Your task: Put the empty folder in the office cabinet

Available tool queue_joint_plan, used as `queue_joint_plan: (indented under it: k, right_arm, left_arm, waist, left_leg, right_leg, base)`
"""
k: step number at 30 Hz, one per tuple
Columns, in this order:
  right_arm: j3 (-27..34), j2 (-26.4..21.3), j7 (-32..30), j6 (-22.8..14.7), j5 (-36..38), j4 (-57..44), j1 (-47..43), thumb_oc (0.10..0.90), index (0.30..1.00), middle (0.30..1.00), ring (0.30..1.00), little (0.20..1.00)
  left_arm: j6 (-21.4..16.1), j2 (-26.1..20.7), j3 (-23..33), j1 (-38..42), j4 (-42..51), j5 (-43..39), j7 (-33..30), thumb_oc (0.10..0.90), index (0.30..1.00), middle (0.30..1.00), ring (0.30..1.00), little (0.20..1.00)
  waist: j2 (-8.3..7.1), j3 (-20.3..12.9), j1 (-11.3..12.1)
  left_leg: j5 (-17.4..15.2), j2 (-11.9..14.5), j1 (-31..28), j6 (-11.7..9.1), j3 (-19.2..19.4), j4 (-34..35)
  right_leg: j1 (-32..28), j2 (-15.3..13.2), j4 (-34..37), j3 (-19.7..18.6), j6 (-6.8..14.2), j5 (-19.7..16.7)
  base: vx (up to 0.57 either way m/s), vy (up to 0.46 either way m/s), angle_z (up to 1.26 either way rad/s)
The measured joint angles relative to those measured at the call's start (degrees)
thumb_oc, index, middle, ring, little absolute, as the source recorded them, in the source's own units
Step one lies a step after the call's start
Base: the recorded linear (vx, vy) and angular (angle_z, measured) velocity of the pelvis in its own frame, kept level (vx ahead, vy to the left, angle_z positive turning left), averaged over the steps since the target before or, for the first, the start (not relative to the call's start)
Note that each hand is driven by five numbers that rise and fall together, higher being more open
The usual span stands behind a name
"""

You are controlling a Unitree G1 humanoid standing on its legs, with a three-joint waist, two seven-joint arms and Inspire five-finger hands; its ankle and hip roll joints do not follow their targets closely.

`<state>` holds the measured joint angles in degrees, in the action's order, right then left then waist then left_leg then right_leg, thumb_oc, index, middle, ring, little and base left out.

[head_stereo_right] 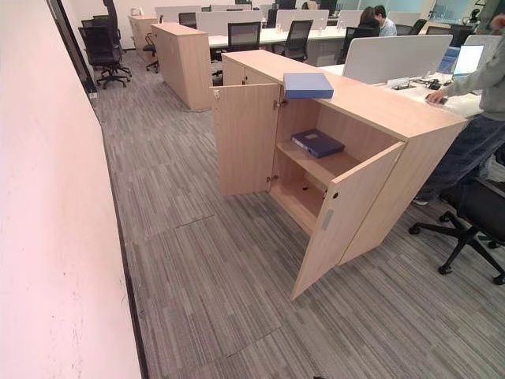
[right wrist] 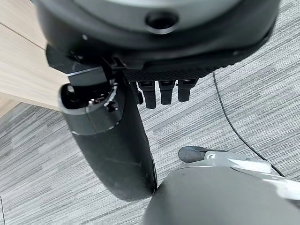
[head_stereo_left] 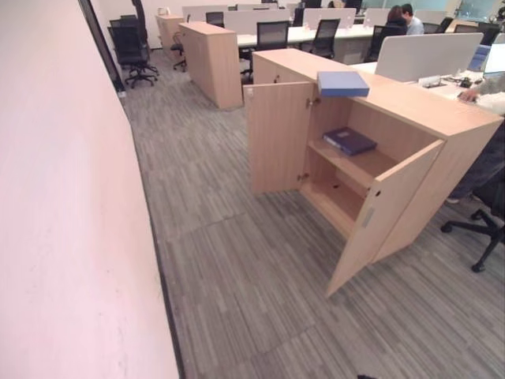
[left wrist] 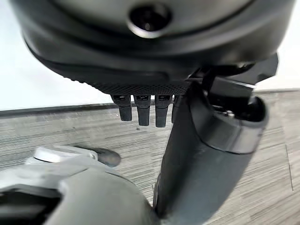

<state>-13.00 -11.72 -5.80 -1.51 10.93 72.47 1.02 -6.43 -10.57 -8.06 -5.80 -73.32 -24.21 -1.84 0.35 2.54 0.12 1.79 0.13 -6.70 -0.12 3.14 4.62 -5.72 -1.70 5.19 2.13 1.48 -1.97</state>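
The light blue folder (head_stereo_right: 308,84) lies flat on top of the office cabinet (head_stereo_right: 394,110), above its 2 open doors; a dark blue binder (head_stereo_right: 317,143) already sits on the upper shelf. The left hand (left wrist: 140,110) and right hand (right wrist: 161,91) hang over the carpet, fingers relaxed, holding nothing. I'd step closer first, then lift the folder level from its near edge.

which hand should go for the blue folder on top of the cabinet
Right, probably. The folder lies on the cabinet top, right of the view's centre, above the open doors. Both the left hand and right hand hang relaxed and hold nothing, so side decides it.
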Motion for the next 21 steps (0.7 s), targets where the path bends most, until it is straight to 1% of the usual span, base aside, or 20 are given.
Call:
queue_joint_plan:
  k: [2, 4, 7, 8, 9, 10, 11, 12, 13, 14, 15, 16, 17, 18, 19, 20, 21]
  right_arm:
    - [-0.3, -0.2, 0.1, 0.1, -0.6, 0.0, -0.3, 0.800, 0.900, 0.900, 0.900, 0.900]
    - [-0.5, -0.2, 0.3, 0.4, -0.8, 0.3, -1.2, 0.800, 0.900, 0.900, 0.900, 0.900]
    - [-0.9, -0.2, 0.4, 0.4, -0.8, 0.3, -1.1, 0.800, 0.900, 0.900, 0.900, 0.900]
    - [-1.0, -0.2, 0.5, 0.4, -0.8, 0.2, -1.2, 0.800, 0.900, 0.900, 0.900, 0.900]
    - [-1.0, -0.2, 0.5, 0.4, -0.8, 0.3, -1.2, 0.800, 0.900, 0.900, 0.900, 0.900]
    - [-1.6, -0.1, 0.5, 0.5, -0.8, 0.4, -1.7, 0.800, 0.900, 0.900, 0.900, 0.900]
    - [-1.8, -0.1, 0.5, 0.5, -0.8, 0.4, -1.9, 0.800, 0.900, 0.900, 0.900, 0.900]
    - [-1.5, 0.7, 0.6, 0.2, -0.7, 1.6, -4.4, 0.800, 0.900, 0.900, 0.900, 0.900]
    - [-1.9, 1.0, 0.6, 0.1, -0.8, 2.0, -5.2, 0.800, 0.900, 0.900, 0.900, 0.900]
    - [-2.0, 0.9, 0.6, 0.2, -0.9, 2.0, -5.6, 0.800, 0.900, 0.900, 0.900, 0.900]
    - [-2.5, 0.0, 0.5, 0.5, -1.6, 2.7, -6.2, 0.800, 0.900, 0.900, 0.900, 0.900]
    - [-3.1, -0.3, 0.4, 0.4, -1.7, 2.7, -6.4, 0.800, 0.900, 0.900, 0.900, 0.900]
    - [-3.2, -0.9, 0.3, 0.4, -1.7, 2.6, -6.5, 0.800, 0.900, 0.900, 0.900, 0.900]
    - [-3.2, -1.7, 0.3, 0.6, -1.7, 2.7, -6.5, 0.800, 0.900, 0.900, 0.900, 0.900]
    - [-3.2, -2.2, 0.3, 0.7, -1.7, 2.8, -6.4, 0.800, 0.900, 0.900, 0.900, 0.900]
    - [-2.9, -2.5, 0.3, 1.2, -1.7, 4.0, -6.0, 0.800, 0.900, 0.900, 0.900, 0.900]
    - [-2.4, -2.6, 0.3, 1.6, -1.7, 4.5, -5.8, 0.800, 0.900, 0.900, 0.900, 0.900]
  left_arm:
    - [0.1, -0.2, -1.1, 1.0, -0.5, 2.1, 0.0, 0.800, 0.900, 0.900, 0.900, 0.900]
    - [0.1, -0.1, -2.0, 1.8, -0.6, 5.0, 0.0, 0.800, 0.900, 0.900, 0.900, 0.900]
    - [0.2, -0.3, -2.1, 2.6, -0.4, 8.0, 0.0, 0.800, 0.900, 0.900, 0.900, 0.900]
    - [0.3, -0.4, -2.8, 2.7, -0.5, 9.0, 0.0, 0.800, 0.900, 0.900, 0.900, 0.900]
    - [0.3, -0.4, -2.9, 3.1, -0.5, 9.2, 0.0, 0.800, 0.900, 0.900, 0.900, 0.900]
    - [0.6, -0.8, -3.7, 4.4, -0.9, 9.3, 0.0, 0.800, 0.900, 0.900, 0.900, 0.900]
    - [0.7, -0.9, -3.7, 4.7, -0.9, 9.4, 0.0, 0.800, 0.900, 0.900, 0.900, 0.900]
    - [0.4, -2.0, -2.8, 6.7, -1.1, 8.9, 0.0, 0.800, 0.900, 0.900, 0.900, 0.900]
    - [-0.2, -2.7, -1.9, 7.4, -0.4, 8.6, 0.0, 0.800, 0.900, 0.900, 0.900, 0.900]
    - [-0.6, -2.8, -1.8, 7.9, 0.0, 8.6, -0.3, 0.800, 0.900, 0.900, 0.900, 0.900]
    - [-0.6, -2.4, -1.9, 9.0, 0.0, 8.7, -0.4, 0.800, 0.900, 0.900, 0.900, 0.900]
    - [-0.6, -2.2, -2.1, 9.5, -0.2, 8.9, -0.3, 0.800, 0.900, 0.900, 0.900, 0.900]
    - [-0.3, -2.0, -3.1, 10.2, -0.4, 9.1, -0.2, 0.800, 0.900, 0.900, 0.900, 0.900]
    - [-0.2, -1.6, -3.5, 10.6, -0.4, 9.3, -0.1, 0.800, 0.900, 0.900, 0.900, 0.900]
    - [-0.1, -1.3, -3.5, 10.8, -0.5, 9.3, -0.1, 0.800, 0.900, 0.900, 0.900, 0.900]
    - [0.1, -0.9, -3.5, 10.8, -1.3, 9.3, -0.2, 0.800, 0.900, 0.900, 0.900, 0.900]
    - [0.1, -0.5, -3.2, 10.9, -1.7, 9.1, -0.3, 0.800, 0.900, 0.900, 0.900, 0.900]
  waist:
    - [0.34, -0.2, -0.1]
    - [0.60, -0.1, -0.1]
    - [0.53, -0.1, -0.3]
    - [0.45, -0.2, -0.2]
    - [0.34, -0.1, -0.2]
    - [-0.01, 0.5, -0.2]
    - [0.00, 0.6, -0.2]
    - [-2.16, 3.3, 0.0]
    - [-3.54, 4.3, 0.5]
    - [-3.73, 4.5, 1.1]
    - [-3.78, 4.9, 1.8]
    - [-3.60, 5.0, 1.6]
    - [-3.36, 4.9, 1.3]
    - [-2.96, 5.2, 1.5]
    - [-2.31, 5.6, 1.6]
    - [-0.92, 6.2, 1.5]
    - [-0.40, 6.4, 1.6]
  left_leg:
    - [0.0, 0.0, 1.0, -0.3, 0.1, 0.0]
    - [0.1, 0.3, 1.8, -0.3, 1.1, 0.0]
    - [-0.4, 0.6, 1.6, -0.6, 1.3, 0.2]
    - [-0.1, 0.7, 1.6, -0.3, 1.3, 0.0]
    - [0.0, 1.0, 1.7, -0.5, 1.4, -0.3]
    - [-1.1, 1.4, 3.3, -0.9, 1.4, -3.2]
    - [-1.3, 1.9, 4.1, -1.6, 1.3, -4.4]
    - [-3.4, 1.5, 10.9, -4.7, 1.2, -18.2]
    - [-2.3, 1.5, 14.0, -6.2, 1.1, -25.2]
    - [-1.5, 1.8, 15.8, -7.3, 0.9, -29.2]
    - [-1.0, 1.9, 18.8, -7.1, -0.5, -35.5]
    - [-1.7, 2.0, 19.4, -6.6, -1.1, -36.1]
    - [-2.7, 1.8, 19.4, -5.2, -0.6, -31.6]
    - [-2.2, 1.9, 18.4, -4.8, -0.6, -21.8]
    - [-1.6, 2.1, 18.3, -4.8, -0.8, -18.0]
    - [1.2, 3.1, 17.0, -5.9, -2.0, -7.8]
    - [2.2, 3.4, 16.5, -6.1, -2.0, -3.6]
  right_leg:
    - [1.4, 0.0, -0.5, -0.1, -0.3, 0.2]
    - [2.4, 0.0, -0.4, -0.1, -0.2, 0.0]
    - [2.2, 0.3, 0.0, 0.0, -0.3, -0.2]
    - [2.2, 0.4, 0.1, -0.1, -0.3, -0.3]
    - [2.2, 0.7, -0.1, 0.0, -0.3, -0.2]
    - [2.6, 1.0, -0.7, 0.1, -1.1, 0.0]
    - [2.9, 1.6, -1.2, 0.2, -1.2, 0.3]
    - [6.8, 0.2, -9.0, 1.3, -3.8, 4.5]
    - [7.0, -0.3, -10.7, 0.9, -4.0, 5.8]
    - [7.0, -0.2, -11.1, 0.3, -4.1, 6.0]
    - [6.0, -0.1, -11.1, -0.4, -4.7, 6.1]
    - [5.7, -0.2, -10.9, -0.2, -5.2, 6.2]
    - [5.0, -0.7, -9.7, -0.3, -5.3, 6.2]
    - [5.0, -1.1, -8.4, -0.4, -5.4, 6.1]
    - [4.7, -1.0, -7.9, -0.4, -5.7, 5.9]
    - [3.0, -0.5, -5.5, -0.3, -5.6, 5.8]
    - [2.4, -0.2, -4.6, -0.4, -5.7, 5.7]
  base:
    - [0.06, -0.031, -0.07]
    - [0.11, -0.054, -0.17]
    - [0.09, -0.075, -0.11]
    - [0.00, -0.067, -0.02]
    - [-0.02, -0.185, -0.01]
    - [0.00, -0.157, 0.05]
    - [0.03, -0.186, 0.12]
    - [0.06, -0.068, 0.11]
    - [0.07, -0.042, 0.04]
    - [0.09, -0.012, -0.21]
    - [0.25, 0.026, -0.17]
    - [0.31, 0.073, -0.14]
    - [0.34, 0.109, -0.05]
    - [0.29, 0.111, -0.11]
    - [0.31, 0.112, -0.02]
    - [0.32, 0.111, 0.09]
    - [0.23, 0.071, 0.23]
